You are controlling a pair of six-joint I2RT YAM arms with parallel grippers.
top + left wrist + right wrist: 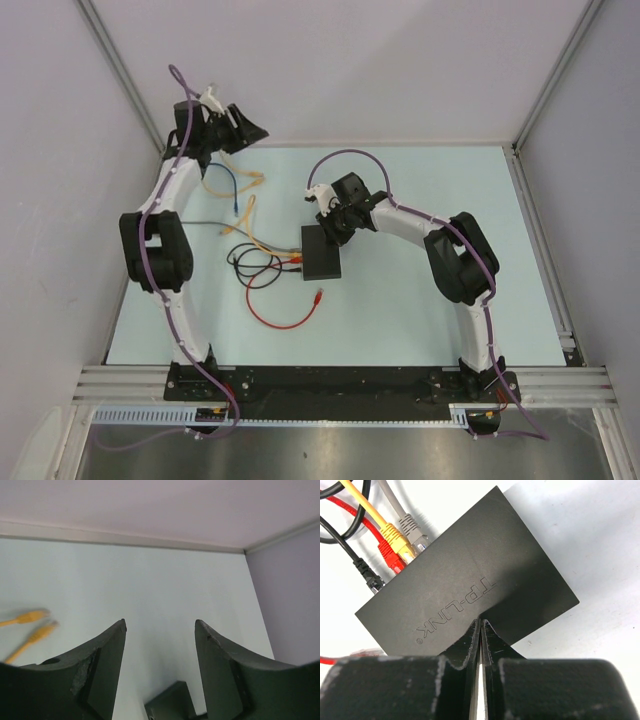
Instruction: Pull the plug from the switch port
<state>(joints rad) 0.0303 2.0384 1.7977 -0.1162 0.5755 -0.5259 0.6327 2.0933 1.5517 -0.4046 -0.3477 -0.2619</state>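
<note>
Your right gripper (481,622), pressed together, steadies the flat matte-black switch box (470,575). Your left gripper (160,625) hangs spread, empty. Next, reach for a seated plug (395,536).

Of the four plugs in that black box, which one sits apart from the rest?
The black plug, nearest the corner of the box. The grey plug, yellow plug and red plug crowd side by side; a gap separates the black one from them.

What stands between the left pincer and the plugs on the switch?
Nothing upright. Loose orange cables and a blue cable lie flat on the table between the open left pincer and the plugs. The right pincer, shut, is at the switch top, off the plug side.
</note>
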